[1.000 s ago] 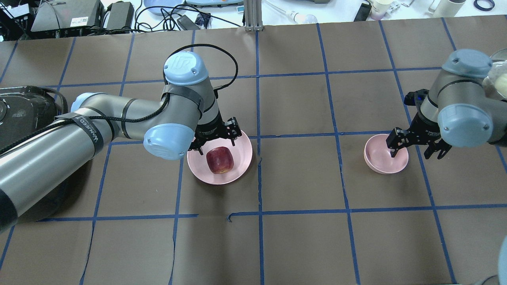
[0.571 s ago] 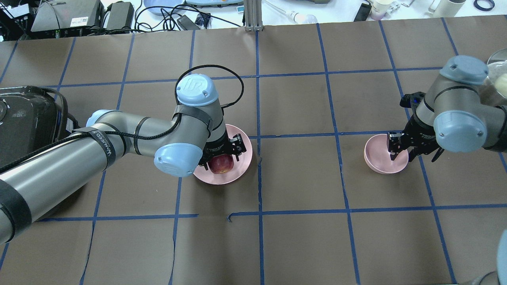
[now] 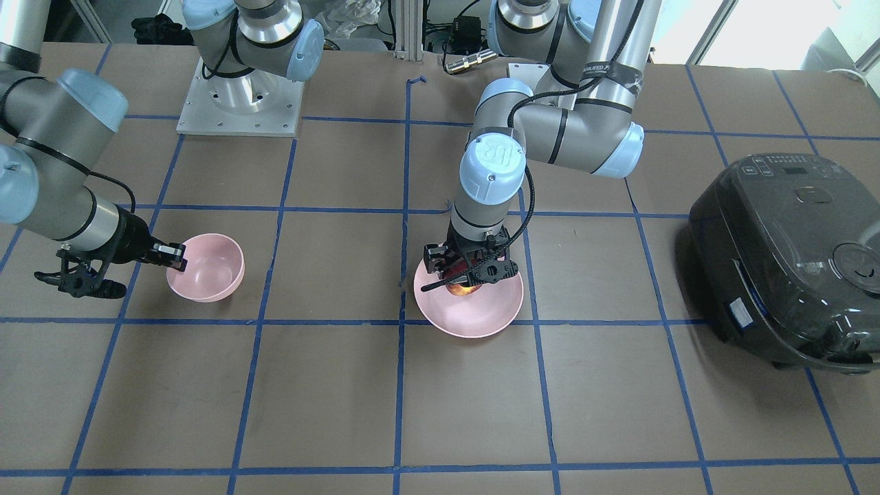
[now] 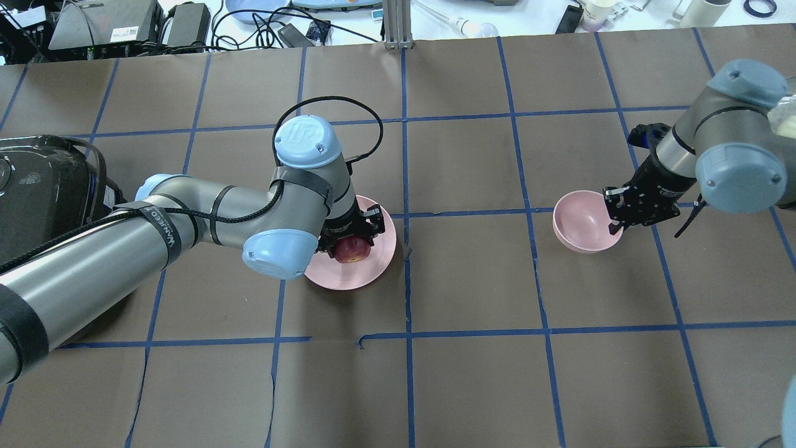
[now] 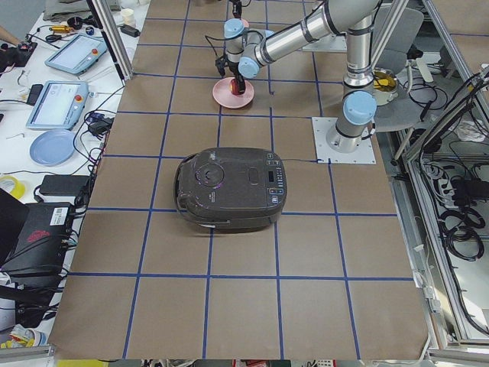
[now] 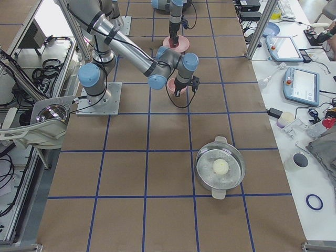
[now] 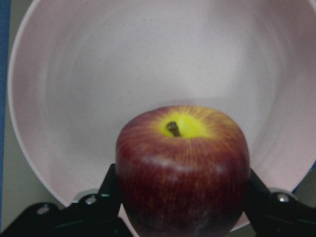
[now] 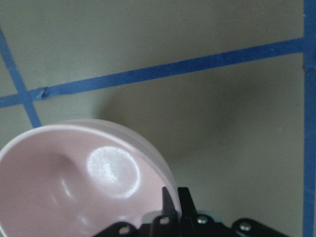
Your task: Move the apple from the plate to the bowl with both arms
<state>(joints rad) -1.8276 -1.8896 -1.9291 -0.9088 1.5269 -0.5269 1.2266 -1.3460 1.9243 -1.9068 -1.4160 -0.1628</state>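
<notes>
Holding the apple (image 7: 182,168) between its two fingers, the left gripper (image 4: 352,238) hangs low over the plate (image 7: 74,98), and the apple's stem and yellow patch point up at the wrist camera. I cannot tell if the apple touches the plate. The right gripper (image 4: 617,219) has its fingers pinched nearly closed on the rim of the bowl (image 4: 575,218), on the side nearest its own arm, and the bowl sits well apart from the plate and looks a little tipped.
</notes>
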